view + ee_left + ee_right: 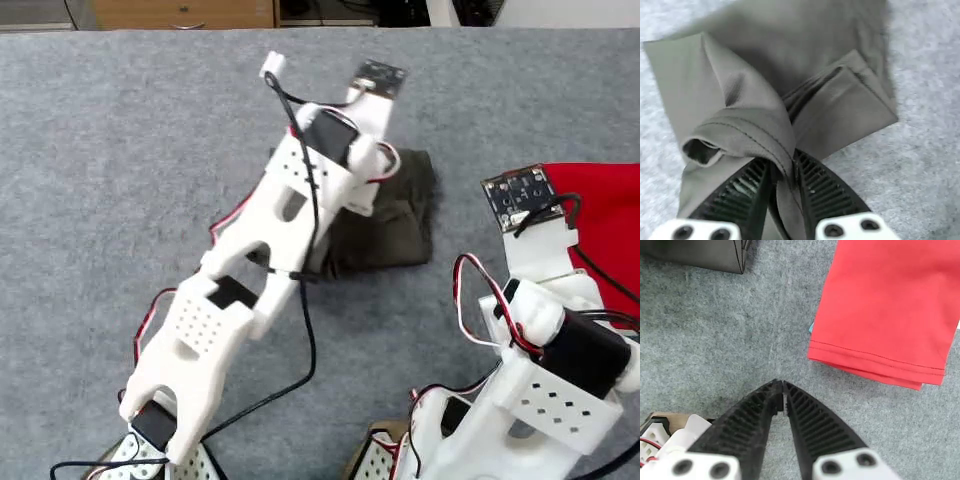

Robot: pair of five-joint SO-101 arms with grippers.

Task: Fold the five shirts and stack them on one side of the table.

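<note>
The left end effector (785,172) is clamped on a bunched fold of the olive shirt (790,70). The shirt lies mid-counter (120,150), partly hidden under that arm. The right end effector (783,390), closed and empty, hovers near the red shirt (890,305), which is cut off at the view's edge.

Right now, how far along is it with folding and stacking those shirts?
Looks done: a red shirt lies folded on the right side. In hand: the left hand is shut on a fold of the olive shirt, half folded mid-table. The right hand is shut, empty, over bare table. Left: finishing the olive shirt and stacking it; I cannot count other shirts.
</note>
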